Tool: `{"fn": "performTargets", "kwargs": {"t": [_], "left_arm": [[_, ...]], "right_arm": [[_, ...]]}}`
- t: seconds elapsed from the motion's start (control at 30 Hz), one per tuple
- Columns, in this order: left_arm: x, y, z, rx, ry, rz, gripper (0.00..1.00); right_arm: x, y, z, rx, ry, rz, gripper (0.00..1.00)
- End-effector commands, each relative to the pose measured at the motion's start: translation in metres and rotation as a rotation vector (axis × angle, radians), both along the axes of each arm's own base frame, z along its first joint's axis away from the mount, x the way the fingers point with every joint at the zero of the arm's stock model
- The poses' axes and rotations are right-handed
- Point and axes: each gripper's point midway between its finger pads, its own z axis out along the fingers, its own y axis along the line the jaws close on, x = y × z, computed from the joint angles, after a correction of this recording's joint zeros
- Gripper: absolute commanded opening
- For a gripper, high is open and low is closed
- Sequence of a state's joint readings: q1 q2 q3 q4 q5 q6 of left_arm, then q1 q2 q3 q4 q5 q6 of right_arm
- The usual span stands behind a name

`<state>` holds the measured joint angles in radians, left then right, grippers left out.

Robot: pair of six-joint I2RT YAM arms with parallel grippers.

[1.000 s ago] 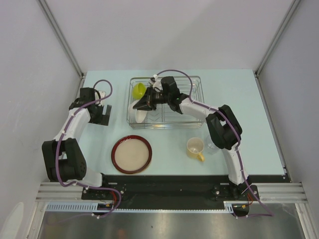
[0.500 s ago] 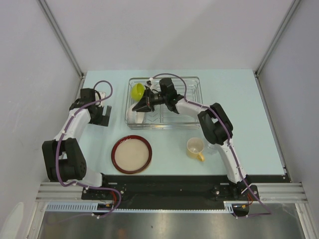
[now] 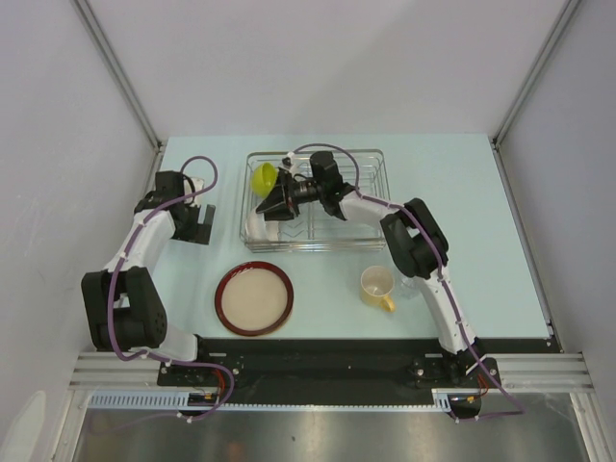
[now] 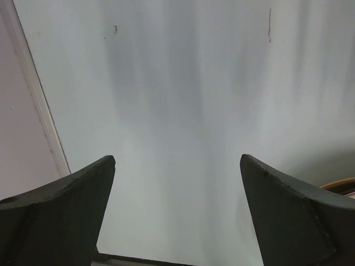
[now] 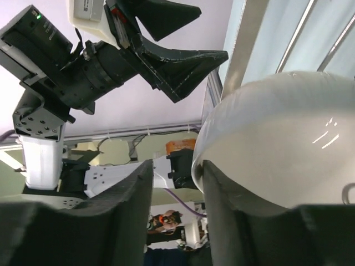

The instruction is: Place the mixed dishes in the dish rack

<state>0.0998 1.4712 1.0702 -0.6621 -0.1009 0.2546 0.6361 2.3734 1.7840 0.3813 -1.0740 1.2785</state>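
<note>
My right claw [image 5: 176,183] has just slackened off the white bowl [image 5: 277,138] (gap beside one finger), so it rests in the dish rack [image 3: 373,171]; left claw [image 4: 177,183] gapes idle.

— What is enclosing the workspace?
— Three plain grey-white wall panels [image 3: 327,67] are standing on the far, left and right sides, and slim aluminium corner posts [image 3: 117,72] are rising where they meet.
— And below?
— A pale blue-green tabletop [image 3: 500,212] is lying flat. A black strip [image 3: 327,348] is running along its near edge, and a brushed metal sheet [image 3: 337,438] is stretching nearer still. Soft, even light is falling on everything, casting only faint shadows.
</note>
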Motion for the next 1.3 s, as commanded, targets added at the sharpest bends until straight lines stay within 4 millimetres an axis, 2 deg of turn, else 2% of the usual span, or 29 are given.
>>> {"fn": "performTargets", "kwargs": {"t": [0.0, 0.07, 0.3, 0.33, 0.37, 0.43, 0.47, 0.53, 0.57, 0.6, 0.67, 0.73, 0.77, 0.8, 0.83, 0.87, 0.9, 0.93, 1.0, 1.03, 1.07, 1.1, 1.13, 1.23, 1.27], "left_arm": [[0.006, 0.004, 0.016, 0.008, -0.062, 0.005, 1.00], [0.006, 0.004, 0.018, 0.009, -0.065, 0.005, 1.00], [0.004, 0.004, 0.021, 0.010, -0.065, 0.004, 1.00], [0.003, 0.004, 0.023, 0.013, -0.065, 0.000, 1.00], [0.003, 0.005, 0.027, 0.020, -0.071, -0.008, 1.00], [0.001, 0.004, 0.036, 0.027, -0.080, -0.024, 1.00], [0.001, 0.004, 0.042, 0.036, -0.086, -0.048, 1.00], [-0.006, 0.001, 0.051, 0.043, -0.081, -0.102, 1.00], [-0.009, -0.005, 0.054, 0.017, -0.082, -0.140, 1.00], [-0.015, -0.009, 0.059, 0.012, -0.087, -0.173, 1.00], [-0.035, -0.021, 0.049, -0.024, -0.032, -0.278, 1.00], [-0.051, -0.025, 0.046, -0.008, -0.021, -0.359, 1.00], [-0.065, -0.029, 0.029, -0.027, 0.020, -0.397, 1.00], [-0.074, -0.032, 0.026, -0.027, 0.020, -0.431, 1.00], [-0.084, -0.034, 0.019, -0.015, 0.044, -0.494, 1.00], [-0.098, -0.036, 0.004, -0.029, 0.081, -0.522, 1.00], [-0.106, -0.038, 0.002, -0.021, 0.079, -0.549, 1.00], [-0.119, -0.038, -0.013, -0.015, 0.118, -0.601, 1.00], [-0.127, -0.038, -0.018, 0.015, 0.100, -0.650, 1.00], [-0.136, -0.038, -0.029, 0.022, 0.124, -0.683, 1.00], [-0.138, -0.038, -0.031, 0.026, 0.125, -0.698, 1.00], [-0.138, -0.041, -0.033, 0.014, 0.116, -0.717, 1.00], [-0.140, -0.043, -0.037, 0.005, 0.120, -0.740, 1.00], [-0.136, -0.057, -0.036, -0.036, 0.079, -0.832, 1.00], [-0.135, -0.062, -0.035, -0.053, 0.067, -0.854, 1.00]], "right_arm": [[-0.004, -0.009, 0.023, 0.019, -0.047, 0.030, 0.52], [-0.005, -0.011, 0.018, 0.002, -0.041, 0.028, 0.61], [-0.002, -0.021, 0.025, -0.019, -0.083, 0.000, 0.73], [-0.003, -0.026, 0.034, -0.028, -0.088, -0.008, 0.74], [0.000, -0.029, 0.036, -0.035, -0.147, -0.023, 0.75], [-0.002, -0.043, 0.038, -0.104, -0.144, -0.044, 0.78], [-0.001, -0.050, 0.053, -0.112, -0.238, -0.068, 0.80], [-0.012, -0.066, 0.047, -0.217, -0.237, -0.079, 0.81], [-0.018, -0.073, 0.061, -0.246, -0.289, -0.108, 0.81], [-0.024, -0.080, 0.056, -0.274, -0.328, -0.104, 0.81], [-0.051, -0.093, 0.046, -0.358, -0.342, -0.109, 0.73], [-0.070, -0.100, 0.038, -0.388, -0.353, -0.094, 0.66], [-0.083, -0.106, 0.018, -0.437, -0.327, -0.084, 0.66], [-0.101, -0.104, 0.018, -0.451, -0.364, -0.050, 0.65], [-0.109, -0.104, 0.009, -0.482, -0.371, -0.041, 0.65], [-0.126, -0.101, -0.006, -0.519, -0.373, -0.017, 0.65], [-0.132, -0.099, -0.012, -0.526, -0.377, -0.007, 0.65], [-0.136, -0.097, -0.021, -0.549, -0.378, -0.006, 0.65], [-0.152, -0.091, -0.041, -0.569, -0.373, 0.024, 0.64], [-0.154, -0.089, -0.047, -0.578, -0.362, 0.019, 0.64], [-0.153, -0.085, -0.050, -0.566, -0.372, 0.008, 0.64], [-0.157, -0.085, -0.065, -0.587, -0.357, 0.015, 0.63], [-0.155, -0.085, -0.071, -0.599, -0.342, 0.000, 0.63], [-0.151, -0.081, -0.090, -0.601, -0.317, -0.021, 0.62], [-0.148, -0.076, -0.090, -0.584, -0.321, -0.032, 0.62]]}}
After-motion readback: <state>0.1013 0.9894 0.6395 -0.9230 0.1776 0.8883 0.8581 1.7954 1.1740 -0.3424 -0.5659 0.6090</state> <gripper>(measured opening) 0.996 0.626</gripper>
